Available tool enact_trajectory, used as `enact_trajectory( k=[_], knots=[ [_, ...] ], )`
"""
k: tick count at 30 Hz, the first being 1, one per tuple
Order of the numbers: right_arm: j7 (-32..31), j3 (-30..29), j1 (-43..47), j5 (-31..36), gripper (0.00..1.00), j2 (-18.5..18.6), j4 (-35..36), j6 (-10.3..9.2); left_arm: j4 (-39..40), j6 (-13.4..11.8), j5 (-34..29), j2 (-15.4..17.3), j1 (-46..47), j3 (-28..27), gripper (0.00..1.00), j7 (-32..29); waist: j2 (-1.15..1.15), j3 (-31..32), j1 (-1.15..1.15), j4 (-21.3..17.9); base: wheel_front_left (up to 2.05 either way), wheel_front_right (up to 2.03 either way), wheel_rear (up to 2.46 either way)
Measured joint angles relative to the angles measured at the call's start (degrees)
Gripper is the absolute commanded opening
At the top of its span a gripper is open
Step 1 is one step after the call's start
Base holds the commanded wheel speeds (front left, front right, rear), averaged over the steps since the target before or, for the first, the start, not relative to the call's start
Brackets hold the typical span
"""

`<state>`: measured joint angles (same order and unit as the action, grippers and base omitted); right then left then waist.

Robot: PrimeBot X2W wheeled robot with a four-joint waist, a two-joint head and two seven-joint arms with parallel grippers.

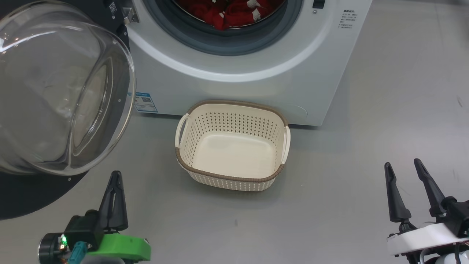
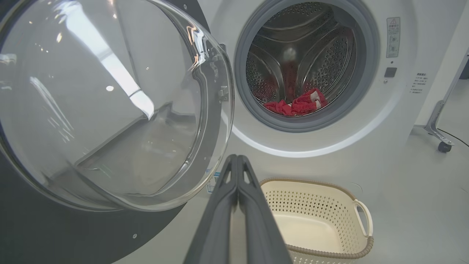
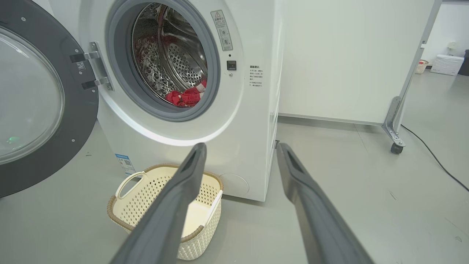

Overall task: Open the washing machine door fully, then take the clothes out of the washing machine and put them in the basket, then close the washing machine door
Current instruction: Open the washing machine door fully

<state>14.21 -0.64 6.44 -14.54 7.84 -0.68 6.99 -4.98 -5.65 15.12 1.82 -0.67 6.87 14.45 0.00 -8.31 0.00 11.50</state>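
Well beyond closed left gripper [image 1: 116,175] and spread right gripper [image 1: 402,164] (both empty), clothes [image 1: 234,16] lie inside the washing machine [image 1: 256,90].

The door [image 1: 62,91] stands swung open at left, its glass bowl bulging over the floor [image 1: 366,154]. The washing machine [image 2: 329,146] opening is unobstructed. The basket [image 1: 234,104] sits just before it; the gap between door and basket appears passable.
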Motion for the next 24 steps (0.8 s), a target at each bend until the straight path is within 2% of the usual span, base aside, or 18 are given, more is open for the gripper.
enact_trajectory(
  k=[10, 14, 15, 17, 18, 19, 24],
  knots=[
    [0.0, 1.5, 0.0, 0.1, 1.00, -1.0, -0.5, 0.00, 0.5, 0.0, 0.0, 0.3, -1.1, 4.5, 0.00, 0.0, 0.00, 1.1, 0.00, -3.6, 0.00, 0.00, 0.00],
    [0.0, 1.9, 0.0, 0.1, 1.00, -1.5, -0.6, 0.00, 0.3, -0.1, 0.0, 0.4, -1.1, 5.2, 0.38, 0.0, 0.00, 1.4, 0.00, -5.3, 0.00, 0.00, 0.00],
    [0.0, 1.9, 0.0, 0.1, 1.00, -1.6, -0.6, 0.00, 0.3, -0.1, 0.0, 0.4, -1.1, 5.3, 0.45, 0.0, 0.00, 1.5, 0.00, -5.7, 0.00, 0.00, 0.00],
    [0.0, 2.0, 0.0, 0.1, 1.00, -1.7, -0.6, 0.00, 0.2, -0.1, 0.3, 0.4, -1.1, 5.4, 0.82, 0.0, 0.00, 1.7, 0.00, -6.5, 0.00, 0.00, 0.00],
    [0.0, 2.0, 0.0, 0.1, 1.00, -1.8, -0.7, 0.00, 0.1, -0.2, 0.5, 0.4, -1.1, 5.4, 0.96, 0.0, 0.00, 1.7, 0.00, -6.9, 0.00, 0.00, 0.00],
    [0.0, 2.1, 0.0, 0.1, 1.00, -1.8, -0.8, 0.00, 0.1, -0.4, 0.5, 0.4, -1.1, 5.4, 1.00, 0.0, 0.00, 1.8, 0.00, -7.3, 0.00, 0.00, 0.00],
    [0.0, 2.0, 0.0, 0.1, 1.00, -2.0, -1.1, 0.00, -0.2, -0.6, 0.5, 0.4, -1.3, 5.6, 1.00, 0.0, 0.00, 2.4, 0.00, -9.2, 0.00, 0.00, 0.00]
  ],
)
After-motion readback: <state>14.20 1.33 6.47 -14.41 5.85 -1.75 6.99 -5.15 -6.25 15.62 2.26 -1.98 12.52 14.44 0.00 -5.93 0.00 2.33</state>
